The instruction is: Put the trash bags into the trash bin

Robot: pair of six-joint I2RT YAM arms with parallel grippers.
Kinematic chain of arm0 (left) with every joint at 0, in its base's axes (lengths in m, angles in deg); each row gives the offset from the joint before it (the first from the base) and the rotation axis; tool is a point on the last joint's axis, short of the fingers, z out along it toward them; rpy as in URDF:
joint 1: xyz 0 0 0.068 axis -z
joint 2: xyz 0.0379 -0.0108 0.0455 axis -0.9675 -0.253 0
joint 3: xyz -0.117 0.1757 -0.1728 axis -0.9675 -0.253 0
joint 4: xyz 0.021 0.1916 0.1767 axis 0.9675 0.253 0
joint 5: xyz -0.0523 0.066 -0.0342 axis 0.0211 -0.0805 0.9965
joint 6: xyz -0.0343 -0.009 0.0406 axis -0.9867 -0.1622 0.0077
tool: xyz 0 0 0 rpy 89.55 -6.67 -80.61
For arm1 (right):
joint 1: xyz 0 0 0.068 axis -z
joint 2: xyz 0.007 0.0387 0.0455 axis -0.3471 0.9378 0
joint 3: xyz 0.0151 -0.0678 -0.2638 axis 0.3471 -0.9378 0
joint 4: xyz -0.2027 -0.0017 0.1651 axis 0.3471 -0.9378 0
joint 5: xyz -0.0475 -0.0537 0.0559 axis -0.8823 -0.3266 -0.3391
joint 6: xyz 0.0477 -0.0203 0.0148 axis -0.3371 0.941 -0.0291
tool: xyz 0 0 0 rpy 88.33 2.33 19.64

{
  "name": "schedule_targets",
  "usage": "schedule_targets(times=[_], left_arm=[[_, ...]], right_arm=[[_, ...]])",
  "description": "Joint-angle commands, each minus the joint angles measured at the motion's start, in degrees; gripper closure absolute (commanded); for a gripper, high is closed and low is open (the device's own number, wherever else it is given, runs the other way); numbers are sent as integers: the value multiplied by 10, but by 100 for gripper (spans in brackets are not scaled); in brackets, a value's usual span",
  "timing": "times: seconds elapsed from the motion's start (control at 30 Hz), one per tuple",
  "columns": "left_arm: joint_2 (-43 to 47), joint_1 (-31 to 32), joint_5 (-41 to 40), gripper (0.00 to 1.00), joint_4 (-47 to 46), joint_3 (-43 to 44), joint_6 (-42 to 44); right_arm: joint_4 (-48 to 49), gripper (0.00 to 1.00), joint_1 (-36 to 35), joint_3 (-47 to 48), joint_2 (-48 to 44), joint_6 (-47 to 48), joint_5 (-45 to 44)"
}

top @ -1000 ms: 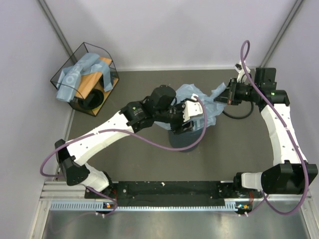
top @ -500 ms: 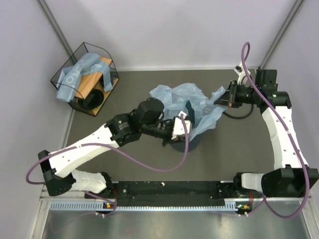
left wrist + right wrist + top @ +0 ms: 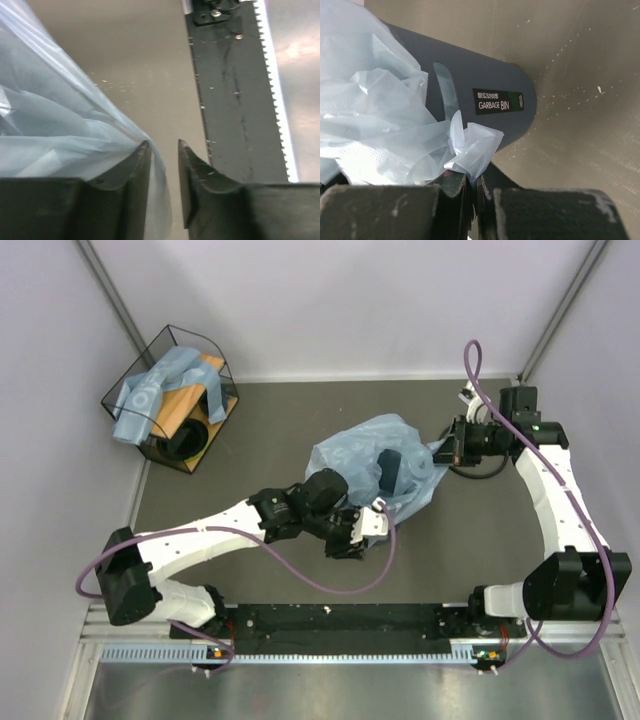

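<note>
Light-blue trash bag (image 3: 352, 455) draped over the dark trash bin (image 3: 490, 75) at table (image 3: 250, 440) centre, long axis 9 to 3 o'clock, its 3 o'clock corner pinched by the closed right gripper (image 3: 472, 176); left gripper (image 3: 163, 146) at 6 o'clock, jaws slightly parted, film against one finger.

trash bin (image 3: 485, 85): 1. trash bags (image 3: 355, 452): 1 spread sheet, plus 1 bundled heap (image 3: 150, 395), bags within not countable. wire basket (image 3: 186, 406): 1. left arm (image 3: 210, 530), right arm (image 3: 560, 490): 2 arms.
</note>
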Motion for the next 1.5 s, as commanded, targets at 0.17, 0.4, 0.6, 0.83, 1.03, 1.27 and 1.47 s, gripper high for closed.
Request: schedule_targets(times=[0.17, 0.4, 0.6, 0.83, 1.03, 1.27, 1.47], left_arm=[[130, 6, 182, 29, 42, 144, -52], [117, -12, -87, 29, -22, 209, -71], [35, -40, -227, 27, -40, 244, -45], [-5, -87, -232, 62, -69, 248, -39], [-19, -207, -95, 100, -113, 225, -177], [-86, -284, -27, 100, -135, 191, -290], [-77, -357, 144, 59, -207, 166, -358]], right_arm=[[43, 100, 2, 10, -2, 17, 31], [47, 100, -5, 2, -17, 15, 27], [49, 99, -5, 8, -17, 15, 22], [47, 98, -5, 12, -15, 18, 15], [55, 99, -5, 11, -1, 24, 6], [76, 98, -5, 36, 28, 12, 7], [80, 98, -5, 52, 39, 4, 15]])
